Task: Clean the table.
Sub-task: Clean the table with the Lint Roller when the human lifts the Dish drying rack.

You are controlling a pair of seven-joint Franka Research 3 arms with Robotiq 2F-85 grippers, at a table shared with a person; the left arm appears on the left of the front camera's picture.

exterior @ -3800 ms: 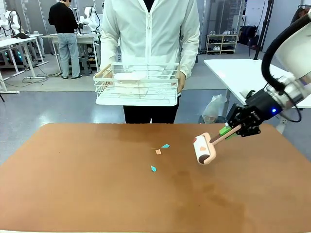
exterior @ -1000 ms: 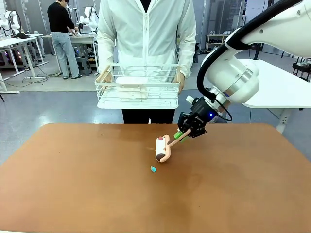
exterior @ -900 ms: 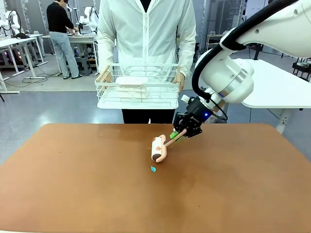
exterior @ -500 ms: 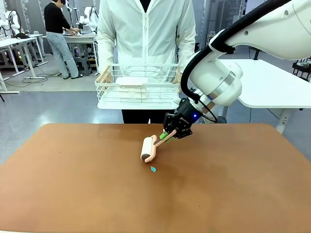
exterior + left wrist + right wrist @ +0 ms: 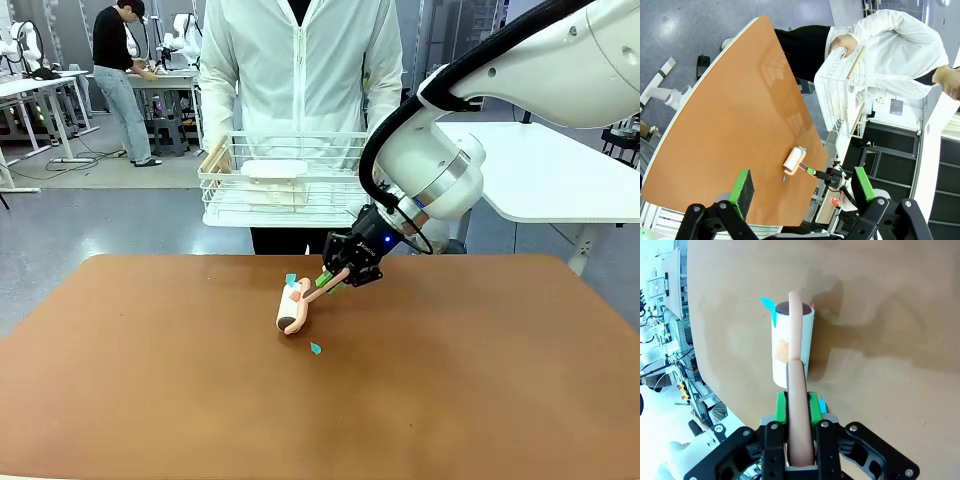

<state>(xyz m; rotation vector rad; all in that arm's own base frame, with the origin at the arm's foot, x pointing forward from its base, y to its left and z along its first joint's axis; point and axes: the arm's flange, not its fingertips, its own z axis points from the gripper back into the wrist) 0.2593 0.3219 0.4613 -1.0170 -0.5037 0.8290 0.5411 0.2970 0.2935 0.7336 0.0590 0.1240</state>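
While the left gripper [image 5: 803, 186] is hanging high above the bench [image 5: 120, 400] with its jaws standing wide apart and holding nothing, the work is going on near the middle of the reddish-brown top. A teal scrap [image 5: 316, 348] is lying loose on the bench, just beside the lint roller [image 5: 293, 310] on its near side. The right gripper [image 5: 328, 279] is clamping the roller's pale handle between its green pads. The drum appears to be resting on the surface, with a teal piece [image 5: 769, 305] and an orange piece [image 5: 781, 349] sticking to it. Doing this step well is likely calling for a flat, pressed-down drum drawn squarely over the loose scrap, so that it lifts rather than slides away. Beyond the far edge, a person [image 5: 300, 70] is holding a white wire basket [image 5: 330, 160], which is carrying one pale, flat object [image 5: 272, 170] of uncertain kind.
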